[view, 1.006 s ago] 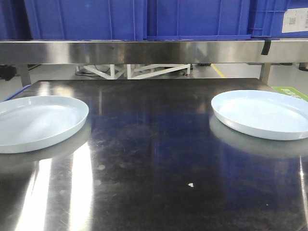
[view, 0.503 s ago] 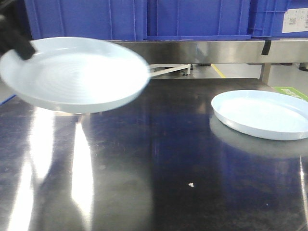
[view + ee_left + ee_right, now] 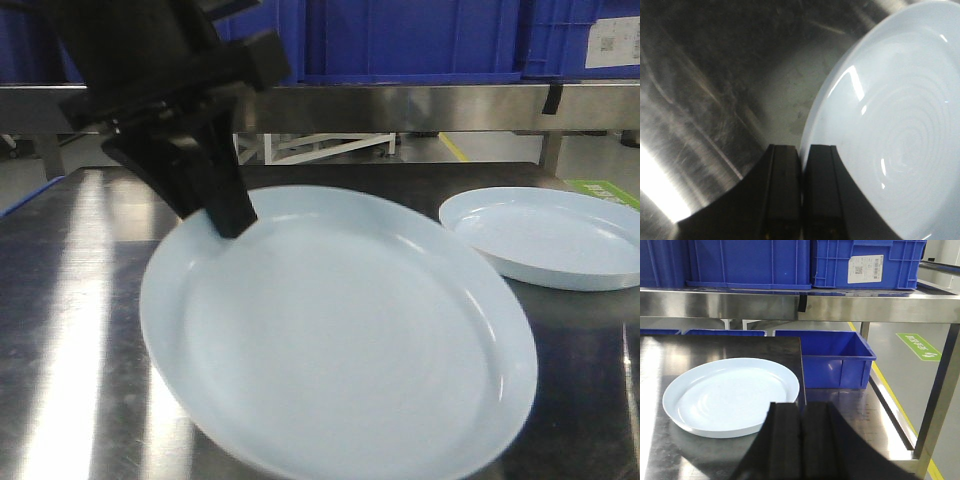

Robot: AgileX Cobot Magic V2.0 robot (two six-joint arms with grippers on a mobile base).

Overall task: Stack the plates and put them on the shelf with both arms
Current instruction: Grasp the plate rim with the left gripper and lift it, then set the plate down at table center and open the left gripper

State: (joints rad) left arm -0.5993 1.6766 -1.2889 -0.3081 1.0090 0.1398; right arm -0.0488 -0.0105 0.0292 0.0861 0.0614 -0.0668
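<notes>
Front view: clamped at its 11 o'clock rim by the left gripper (image 3: 228,218), tilted plate (image 3: 340,350) above the tabletop (image 3: 80,300); second plate (image 3: 550,235) flat at 3 o'clock.
Left wrist: fingers (image 3: 784,190) pinching that rim.
Right wrist: right gripper (image 3: 801,409) clenched on nothing, second plate at 10 o'clock.

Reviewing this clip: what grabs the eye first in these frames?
A large pale plate fills the front view, tilted and pinched at its far rim by the left gripper. The second plate lies flat on the steel tabletop to the right, and blue crates line the shelf behind.
</notes>
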